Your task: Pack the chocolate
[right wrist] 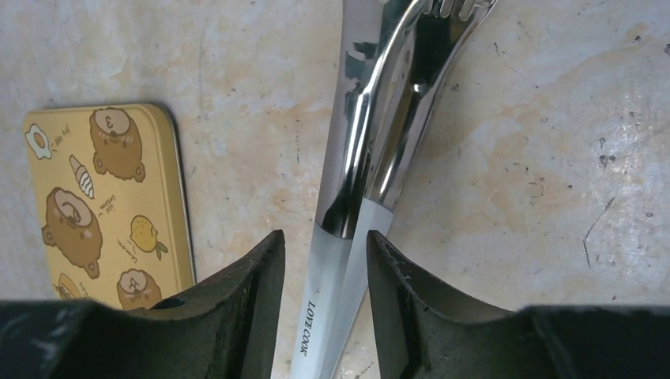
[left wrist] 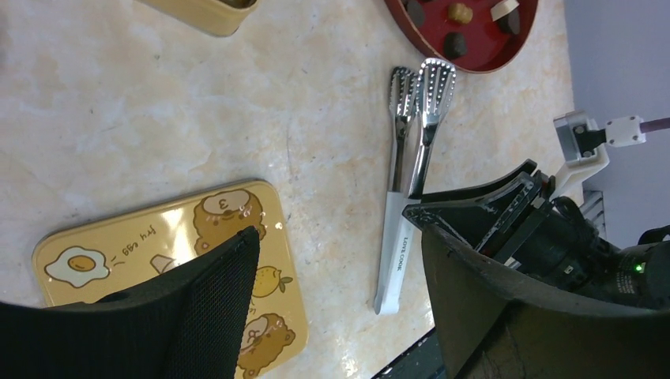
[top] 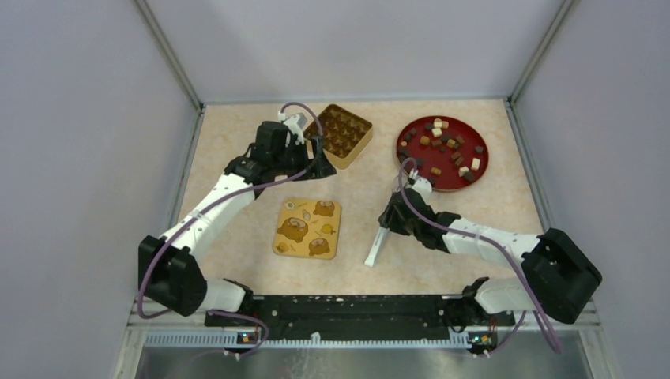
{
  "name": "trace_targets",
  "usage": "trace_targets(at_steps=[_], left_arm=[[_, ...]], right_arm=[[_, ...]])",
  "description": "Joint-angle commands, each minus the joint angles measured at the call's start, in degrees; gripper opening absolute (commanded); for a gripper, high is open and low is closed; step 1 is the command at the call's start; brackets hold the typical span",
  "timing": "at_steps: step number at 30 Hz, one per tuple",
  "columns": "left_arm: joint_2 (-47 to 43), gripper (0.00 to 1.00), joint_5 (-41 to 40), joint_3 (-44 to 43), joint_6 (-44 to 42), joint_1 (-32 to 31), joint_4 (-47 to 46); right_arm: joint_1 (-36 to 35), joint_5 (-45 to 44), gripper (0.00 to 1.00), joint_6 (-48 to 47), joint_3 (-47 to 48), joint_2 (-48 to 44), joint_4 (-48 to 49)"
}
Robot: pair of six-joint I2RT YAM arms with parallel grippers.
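Several small chocolate lumps, dark brown with a few tan and cream ones, lie on a round red plate at the back right. Metal tongs with a white handle lie on the table below the plate. My right gripper is low over them. In the right wrist view its open gripper straddles the tongs' handle, with a gap on each side. My left gripper is open and empty beside the yellow box, wide apart in the left wrist view.
The square yellow lid with bear pictures lies flat at centre left, also in the wrist views. The box has a brown compartment tray. The left wrist view shows the tongs and the plate's edge. Grey walls enclose the table.
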State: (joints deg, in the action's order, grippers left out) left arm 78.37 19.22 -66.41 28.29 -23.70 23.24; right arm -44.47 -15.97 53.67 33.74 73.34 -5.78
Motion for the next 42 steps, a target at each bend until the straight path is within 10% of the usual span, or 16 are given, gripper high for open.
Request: trace_targets(at_steps=[1,22,36,39,42], left_arm=[[-2.74,0.80,-1.27,1.42,-1.21,-0.03,-0.17],[-2.75,0.80,-2.52,3.49,-2.49,0.06,-0.39],[0.33,0.80,-5.99,-1.14,-4.76,0.31,3.13],[0.20,0.80,-5.87,-1.13,-4.59,0.33,3.08],[-0.01,0.80,-5.73,-0.93,-4.41,0.34,2.99]], right_arm=[[-0.51,-0.98,0.42,-0.24,0.36,1.37,2.97],[-0.54,1.76,0.10,-3.02,2.25,6.79,5.89],[-7.48,-14.97,0.07,-23.29,23.89,23.74,-17.53],[-7.52,-17.05,0.11,-27.59,23.96,22.44,-17.44],[-7.52,-15.24,0.45,-30.79,22.68,18.41,-15.39]])
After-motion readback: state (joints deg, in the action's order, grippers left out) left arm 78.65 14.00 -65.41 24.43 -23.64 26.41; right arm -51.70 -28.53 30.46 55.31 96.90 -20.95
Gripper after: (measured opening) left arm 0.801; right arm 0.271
